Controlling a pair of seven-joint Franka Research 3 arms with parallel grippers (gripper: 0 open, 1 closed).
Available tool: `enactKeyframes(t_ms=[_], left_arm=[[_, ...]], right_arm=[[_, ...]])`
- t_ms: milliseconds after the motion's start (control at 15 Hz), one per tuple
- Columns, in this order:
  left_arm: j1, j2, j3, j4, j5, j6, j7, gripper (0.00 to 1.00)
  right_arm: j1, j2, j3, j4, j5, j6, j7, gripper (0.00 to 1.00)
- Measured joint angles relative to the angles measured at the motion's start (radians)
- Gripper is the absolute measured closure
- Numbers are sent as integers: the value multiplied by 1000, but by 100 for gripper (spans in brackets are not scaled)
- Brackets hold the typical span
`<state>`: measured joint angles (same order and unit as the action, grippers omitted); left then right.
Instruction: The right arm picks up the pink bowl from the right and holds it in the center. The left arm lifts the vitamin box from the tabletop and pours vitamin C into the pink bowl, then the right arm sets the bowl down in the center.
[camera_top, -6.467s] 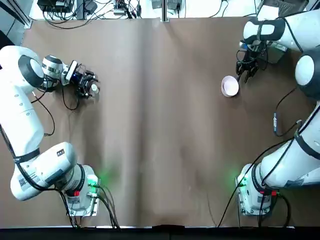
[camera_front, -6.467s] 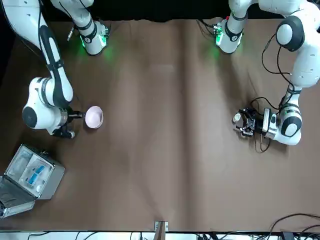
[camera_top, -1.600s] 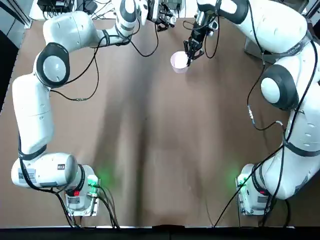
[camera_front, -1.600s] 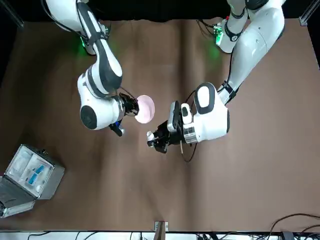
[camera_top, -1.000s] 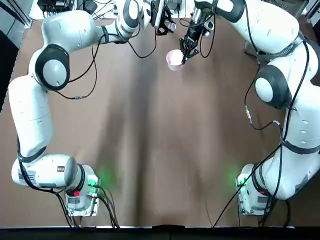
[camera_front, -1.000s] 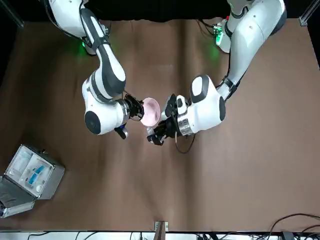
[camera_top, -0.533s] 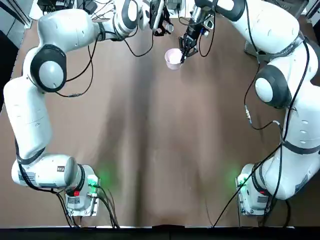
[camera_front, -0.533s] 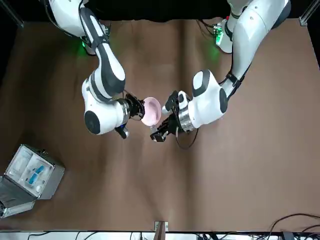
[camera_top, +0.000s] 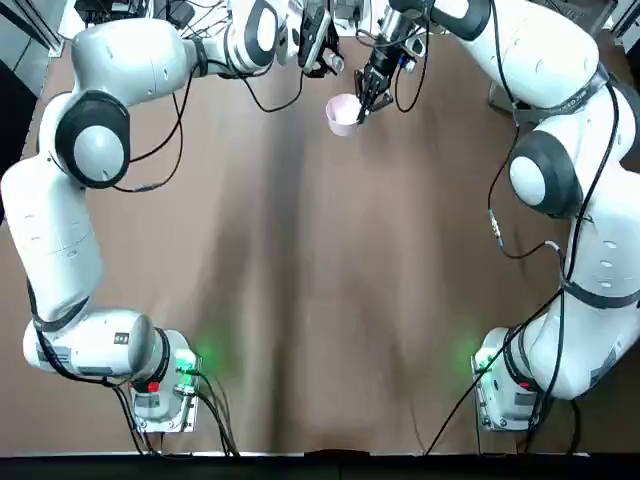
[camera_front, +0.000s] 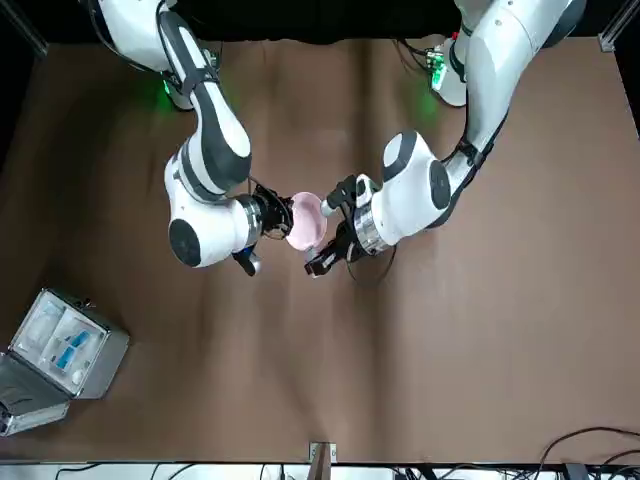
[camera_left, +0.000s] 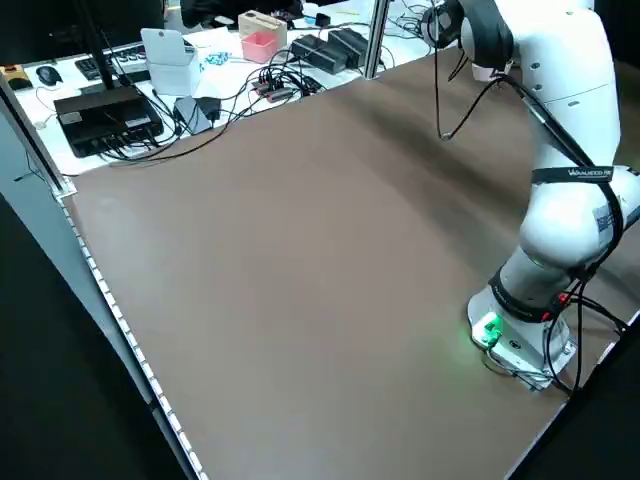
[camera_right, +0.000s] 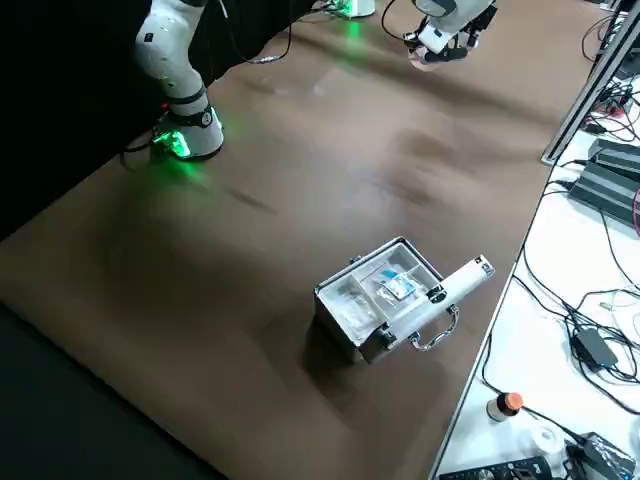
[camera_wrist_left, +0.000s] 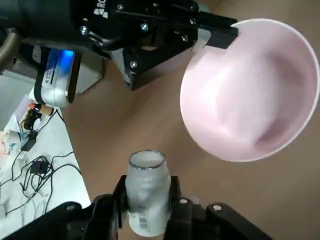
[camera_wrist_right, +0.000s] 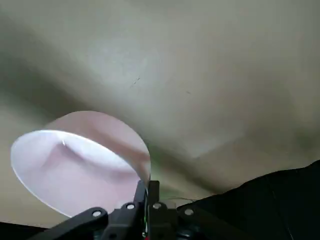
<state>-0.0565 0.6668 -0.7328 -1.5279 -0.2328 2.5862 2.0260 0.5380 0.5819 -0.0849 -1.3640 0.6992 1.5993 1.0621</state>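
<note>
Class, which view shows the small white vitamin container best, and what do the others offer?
The left wrist view: the white container appears large, its open mouth and label visible, between the left hand's fingers. Top and front views show it only small, near the pink bowl. I cannot make it out in the rest.

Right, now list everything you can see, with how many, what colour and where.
bowl: one, pale pink, held up near the far middle of the table
bottle: one, white, held close beside the bowl
table: one, brown, under both arms
hinged case: one, silver-grey, open, on the table at the robot's far right
cables: many, black, on the white surface beyond the table
left gripper: one, black, far middle, gripping the bottle
right gripper: one, black, far middle, pinching the bowl's rim
arms: two, white with grey caps, one each side
</note>
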Motion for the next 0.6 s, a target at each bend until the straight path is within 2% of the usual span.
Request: enactKeyframes(t_ms=[600], left_arm=[[0, -137, 22, -119, 104, 1, 0, 64]], right_arm=[[7, 21, 0, 34, 3, 3, 55, 97]])
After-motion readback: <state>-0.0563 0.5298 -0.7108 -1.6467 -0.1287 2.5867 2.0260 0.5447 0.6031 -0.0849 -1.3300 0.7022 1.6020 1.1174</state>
